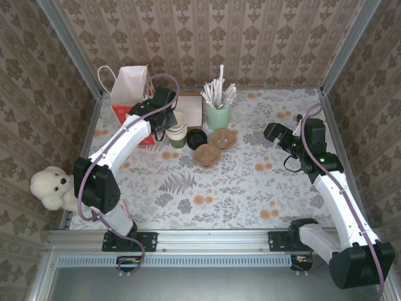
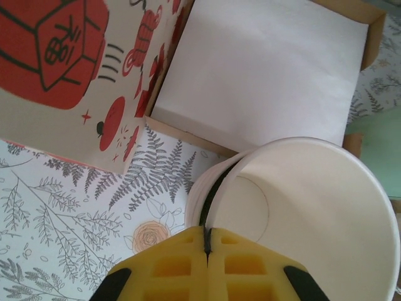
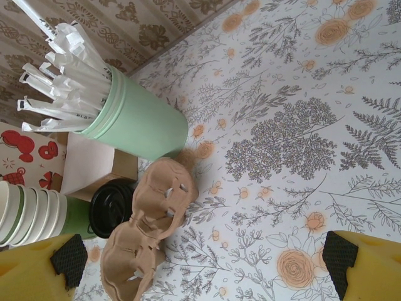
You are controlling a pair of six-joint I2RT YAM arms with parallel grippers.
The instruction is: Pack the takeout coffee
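- My left hand (image 2: 207, 243) is clenched on the rim of the stack (image 2: 313, 207), probably to free a cup.
- My right hand (image 3: 205, 258) hangs released, free to reach.
- The black lid, upper centre, lies loose on the desk (image 1: 250, 185) just beside the carrier (image 1: 213, 147).

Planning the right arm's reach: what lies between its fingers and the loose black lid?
The cardboard cup carrier sits between the right fingers and the black lid, seen in the top view.
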